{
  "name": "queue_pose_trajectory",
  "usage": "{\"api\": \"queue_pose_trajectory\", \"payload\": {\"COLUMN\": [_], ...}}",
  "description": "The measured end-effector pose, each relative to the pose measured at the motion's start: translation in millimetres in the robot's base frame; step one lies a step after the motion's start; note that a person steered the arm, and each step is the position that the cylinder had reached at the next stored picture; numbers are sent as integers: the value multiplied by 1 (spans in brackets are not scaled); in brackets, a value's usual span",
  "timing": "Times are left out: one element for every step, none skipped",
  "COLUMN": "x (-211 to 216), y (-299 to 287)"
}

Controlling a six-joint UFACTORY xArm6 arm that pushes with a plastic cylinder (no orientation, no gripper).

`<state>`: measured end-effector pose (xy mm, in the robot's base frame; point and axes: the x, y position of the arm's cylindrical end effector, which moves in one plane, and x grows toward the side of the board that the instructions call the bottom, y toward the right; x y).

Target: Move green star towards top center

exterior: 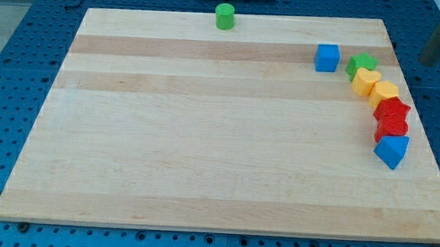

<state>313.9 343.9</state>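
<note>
Nearest the view's bottom, the wooden board [201, 176] lies bare, with nothing standing on its lower third. Further up on the view's right, a curved chain of blocks begins with the blue triangular block [391, 151], then a red block [389, 130] touching it, then the red star [392, 110], the yellow block [384, 92] and the yellow heart [365, 81]. At the far end of that chain sits the green star [360, 64], partly hidden by the yellow heart pressed against its near side. Just beside it, towards the view's left and apart from it, stands the blue cube [326, 57]. Farthest off, at the board's top edge near the middle, stands the green cylinder [224, 16].

A dark blurred shape at the view's top right, off the board, may be the rod; my tip cannot be made out, and the arm has no pincer, so nothing is grasped.

I judge the star light, rigid and quick to slide on smooth wood; its points may make it spin under an off-centre push. Contact belongs on its right flank, low and central, driving leftwards and slightly up, passing above the blue cube
</note>
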Motion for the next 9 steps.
{"api": "queue_pose_trajectory", "payload": {"x": [14,16,16,16,19,26,43,52,53], "y": [-14,-39,-61,-67,-85,-105,-122,-142,-155]}}
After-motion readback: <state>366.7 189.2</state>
